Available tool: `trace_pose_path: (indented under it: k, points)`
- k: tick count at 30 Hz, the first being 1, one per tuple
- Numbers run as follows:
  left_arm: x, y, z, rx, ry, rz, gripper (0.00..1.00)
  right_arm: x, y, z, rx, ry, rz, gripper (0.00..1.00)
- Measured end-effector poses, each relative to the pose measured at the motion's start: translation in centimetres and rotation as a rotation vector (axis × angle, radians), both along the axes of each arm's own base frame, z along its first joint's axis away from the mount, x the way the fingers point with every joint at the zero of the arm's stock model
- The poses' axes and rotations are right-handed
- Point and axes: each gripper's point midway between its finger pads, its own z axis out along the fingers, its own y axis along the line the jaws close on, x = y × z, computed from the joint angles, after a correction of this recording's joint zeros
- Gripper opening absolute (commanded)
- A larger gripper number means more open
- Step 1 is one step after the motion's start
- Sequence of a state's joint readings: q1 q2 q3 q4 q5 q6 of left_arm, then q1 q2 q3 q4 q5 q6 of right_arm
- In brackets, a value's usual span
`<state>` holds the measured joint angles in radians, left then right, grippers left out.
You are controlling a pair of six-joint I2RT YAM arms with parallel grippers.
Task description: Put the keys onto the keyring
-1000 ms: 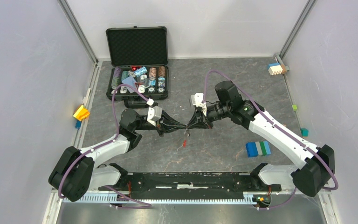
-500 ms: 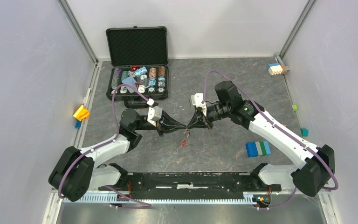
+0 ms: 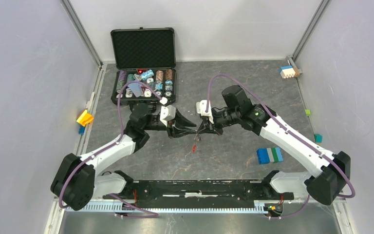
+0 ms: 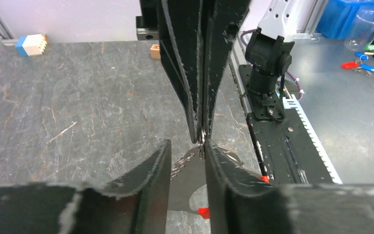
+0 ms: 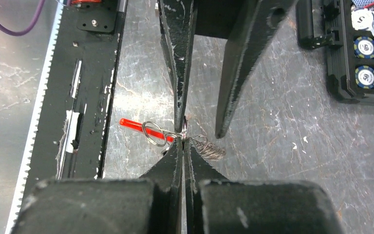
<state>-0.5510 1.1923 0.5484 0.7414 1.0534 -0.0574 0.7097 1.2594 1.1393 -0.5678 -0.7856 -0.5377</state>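
At the right tool [image 5: 182, 140], keyring [image 5: 135, 124] coils, indistinct overhead.

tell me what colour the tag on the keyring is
Bright red. The tag on the keyring shows best in the right wrist view.

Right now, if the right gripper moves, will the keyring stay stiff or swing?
Likely floppy: the keyring has a wire coil beside the right gripper. Probably light, since a fingertip pinch carries it. The red tag appears to dangle, so it may swing.
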Motion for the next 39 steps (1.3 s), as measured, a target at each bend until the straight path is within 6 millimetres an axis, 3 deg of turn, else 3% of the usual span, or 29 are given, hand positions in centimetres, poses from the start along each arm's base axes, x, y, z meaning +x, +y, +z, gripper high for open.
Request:
trace_pose_path:
  k: [2,4,11,18,23,32,37,39]
  points:
    - [0.4,-0.1,0.2,0.026,-0.008,-0.002,0.51,0.0,-0.2,-0.2,-0.024,-0.011,-0.008,0.0]
    - [0.7,-0.2,0.4,0.056,-0.016,-0.005,0.53,0.0,-0.3,-0.3,-0.046,-0.017,-0.015,0.0]
    - [1.3,-0.1,1.2,0.159,-0.073,-0.023,0.49,0.4,-0.6,-0.6,-0.099,-0.029,-0.039,0.0]
    - [0.6,0.3,-0.4,0.23,-0.034,-0.035,0.43,0.8,-0.6,-1.3,-0.143,-0.01,-0.056,0.0]
    - [0.3,0.1,-0.5,0.231,-0.035,-0.046,0.42,1.0,-0.4,-1.0,-0.146,-0.017,-0.064,0.0]
    - [0.8,-0.7,-0.2,0.203,-0.029,-0.046,0.21,1.1,-0.3,-1.1,-0.154,-0.014,-0.071,0.0]
    - [0.7,-0.8,-0.4,0.204,-0.015,-0.047,0.04,1.3,-0.3,-1.4,-0.164,-0.014,-0.081,0.0]
    - [0.7,-0.8,-0.6,0.205,-0.011,-0.046,0.02,1.3,-0.3,-1.5,-0.168,-0.01,-0.083,0.0]
